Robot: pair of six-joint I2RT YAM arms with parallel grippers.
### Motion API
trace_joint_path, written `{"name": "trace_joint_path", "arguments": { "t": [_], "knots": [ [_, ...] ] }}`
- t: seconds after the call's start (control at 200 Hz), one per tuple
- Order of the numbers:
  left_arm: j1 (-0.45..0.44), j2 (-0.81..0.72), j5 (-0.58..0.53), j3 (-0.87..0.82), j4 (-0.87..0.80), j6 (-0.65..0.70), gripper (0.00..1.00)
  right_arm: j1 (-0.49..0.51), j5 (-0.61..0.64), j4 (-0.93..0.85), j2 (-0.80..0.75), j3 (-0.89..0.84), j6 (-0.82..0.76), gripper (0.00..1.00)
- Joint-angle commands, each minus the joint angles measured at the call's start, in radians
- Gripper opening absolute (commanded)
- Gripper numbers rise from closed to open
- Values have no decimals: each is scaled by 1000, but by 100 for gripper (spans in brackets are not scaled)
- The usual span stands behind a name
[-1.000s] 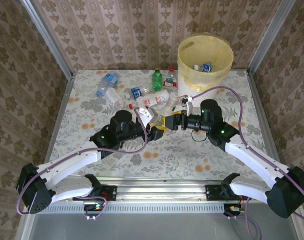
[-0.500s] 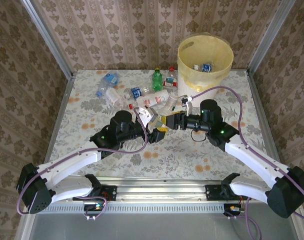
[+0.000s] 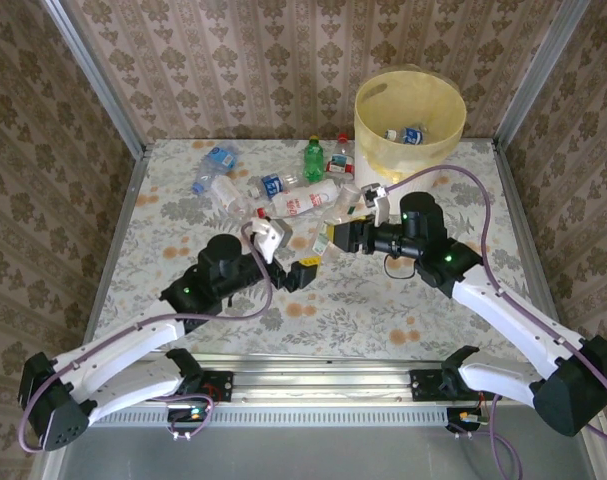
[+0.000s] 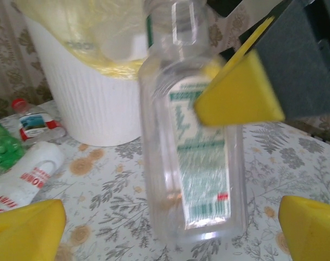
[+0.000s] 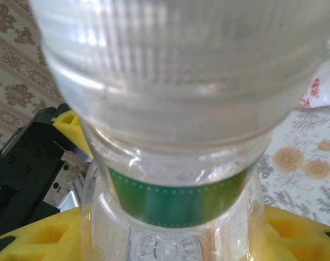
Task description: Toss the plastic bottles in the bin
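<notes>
Right hand [image 3: 332, 237] is clamped on an upright clear bottle [image 4: 192, 141] with a green-and-white label. Left hand [image 3: 301, 270] has let go since a second ago, its fingers now wide apart and drawn back toward its base. The right arm reaches inward. The bin [image 3: 408, 115] stands beyond the right hand, with other bottles [image 3: 303, 200] on the tabletop [image 3: 183, 230] just beyond both hands.

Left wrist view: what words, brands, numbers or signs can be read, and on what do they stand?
No text can be read.
Clear bottle: green and white label with a barcode, print too blurred to read.
White-label bottle: red lettering, too blurred to read.
Red-capped bottle: label too small and soft to read.
Bin: no lettering on its white wall.
</notes>
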Motion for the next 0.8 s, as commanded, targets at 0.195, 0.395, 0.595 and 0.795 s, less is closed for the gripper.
{"name": "trace_joint_path", "arguments": {
  "t": [0.195, 0.395, 0.595, 0.795],
  "knots": [
    [77, -157, -101, -39, -65, -47, 100, -5, 273, -183, -20, 185, -231, 37],
    [94, -219, -183, -12, -146, -36, 100, -40, 464, -159, 4, 277, -348, 37],
    [133, -232, -231, 39, -222, -26, 100, -141, 509, 13, 20, 297, -369, 38],
    [207, -212, -218, 79, -264, -48, 100, -229, 511, 270, 57, 302, -380, 38]
  ]
}}
